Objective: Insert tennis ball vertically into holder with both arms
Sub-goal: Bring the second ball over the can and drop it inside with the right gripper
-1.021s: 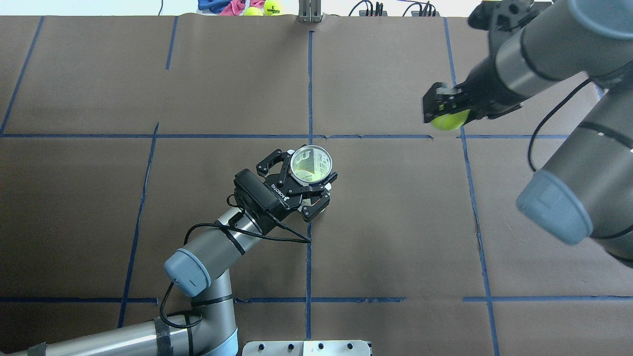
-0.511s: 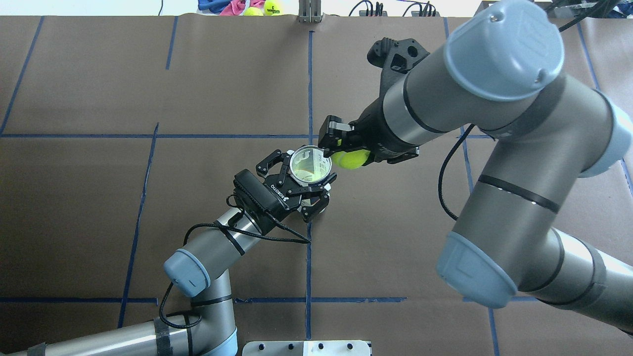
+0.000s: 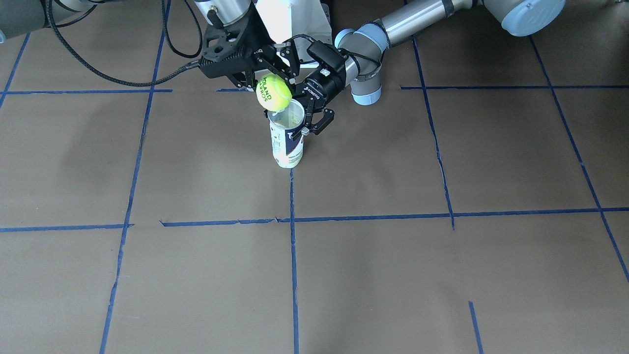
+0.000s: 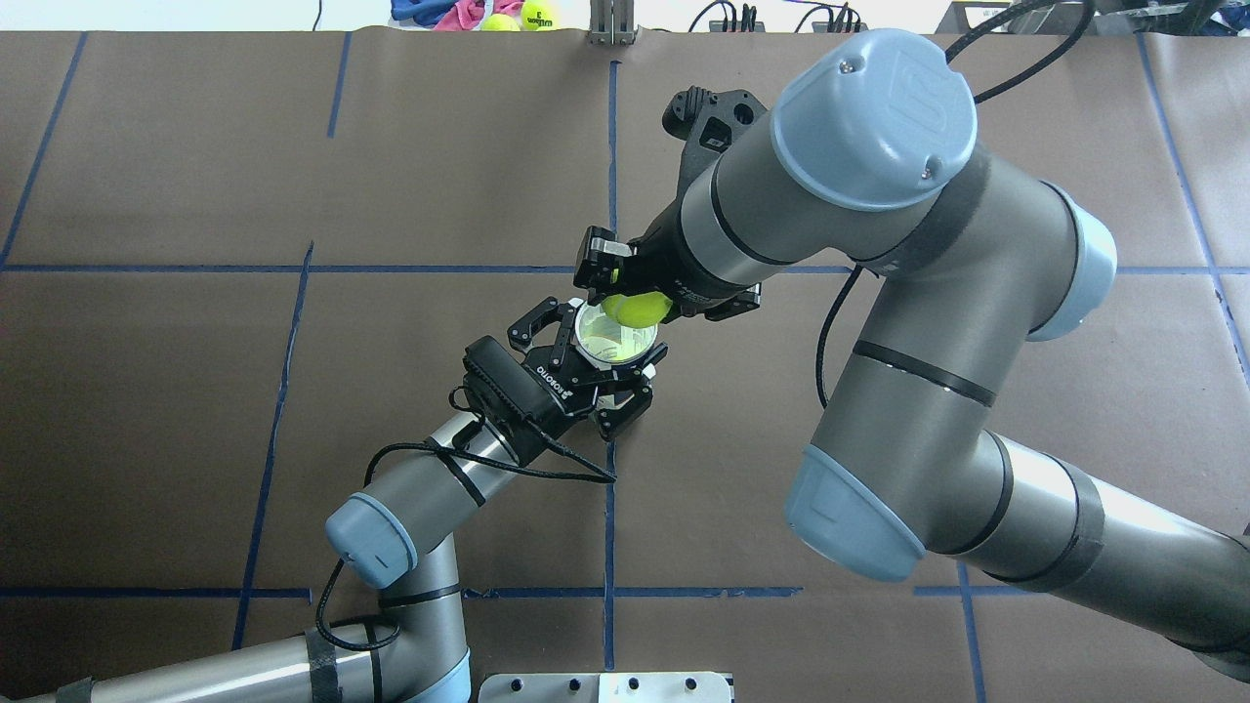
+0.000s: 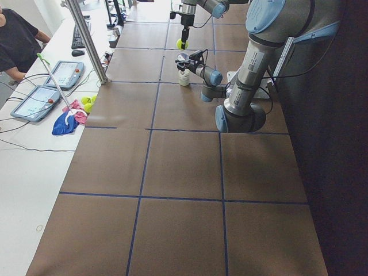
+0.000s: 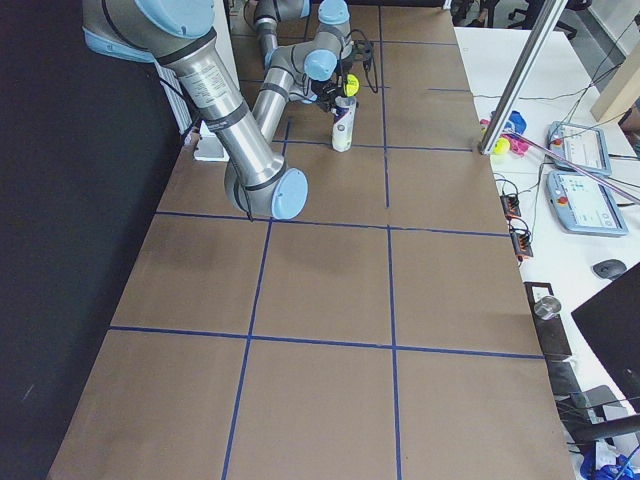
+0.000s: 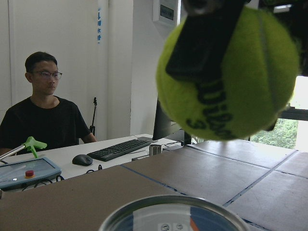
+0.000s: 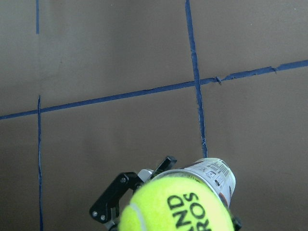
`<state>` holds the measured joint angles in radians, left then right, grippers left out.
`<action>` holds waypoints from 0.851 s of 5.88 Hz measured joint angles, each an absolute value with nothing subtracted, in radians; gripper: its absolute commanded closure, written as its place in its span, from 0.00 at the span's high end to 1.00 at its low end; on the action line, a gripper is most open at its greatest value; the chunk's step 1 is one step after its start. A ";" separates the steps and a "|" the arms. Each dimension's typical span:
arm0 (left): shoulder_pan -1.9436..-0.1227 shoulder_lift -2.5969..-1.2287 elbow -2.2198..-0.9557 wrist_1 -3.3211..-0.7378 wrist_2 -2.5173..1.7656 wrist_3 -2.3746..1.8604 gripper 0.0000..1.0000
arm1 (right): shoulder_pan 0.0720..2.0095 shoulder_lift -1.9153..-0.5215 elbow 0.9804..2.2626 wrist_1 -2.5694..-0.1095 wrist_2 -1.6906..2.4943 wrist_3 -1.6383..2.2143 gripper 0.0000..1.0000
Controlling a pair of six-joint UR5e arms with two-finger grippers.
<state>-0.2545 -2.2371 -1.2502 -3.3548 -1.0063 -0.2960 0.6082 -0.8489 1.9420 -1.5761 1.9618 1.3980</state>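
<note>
Fuzzy tennis ball (image 3: 273, 94); clear plastic holder (image 3: 287, 142) (glossy).

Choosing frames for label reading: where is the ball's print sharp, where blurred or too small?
Front-facing view: the fuzzy yellow-green tennis ball shows legible print. Right wrist view: print sharp, cropped at the bottom. Left wrist view: ball slightly soft, clear plastic can rim blurred. Side views: too small.

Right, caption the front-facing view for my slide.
Right arm holds a tennis ball just above the upright can gripped by the left arm.
</note>
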 measured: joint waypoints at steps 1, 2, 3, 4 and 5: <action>-0.254 -2.238 -1.250 -3.355 -1.006 -0.296 0.87 | 0.607 -0.843 1.923 -1.568 1.957 1.398 0.34; -0.253 -2.239 -1.250 -3.355 -1.006 -0.296 0.87 | 0.602 -0.841 1.903 -1.545 1.954 1.400 0.84; -0.253 -2.240 -1.250 -3.355 -1.006 -0.296 0.87 | 0.593 -0.840 1.890 -1.522 1.953 1.404 0.99; -0.253 -2.240 -1.250 -3.355 -1.006 -0.296 0.87 | 0.589 -0.838 1.887 -1.514 1.953 1.406 0.99; -0.253 -2.239 -1.250 -3.355 -1.006 -0.296 0.87 | 0.588 -0.836 1.887 -1.512 1.953 1.406 0.99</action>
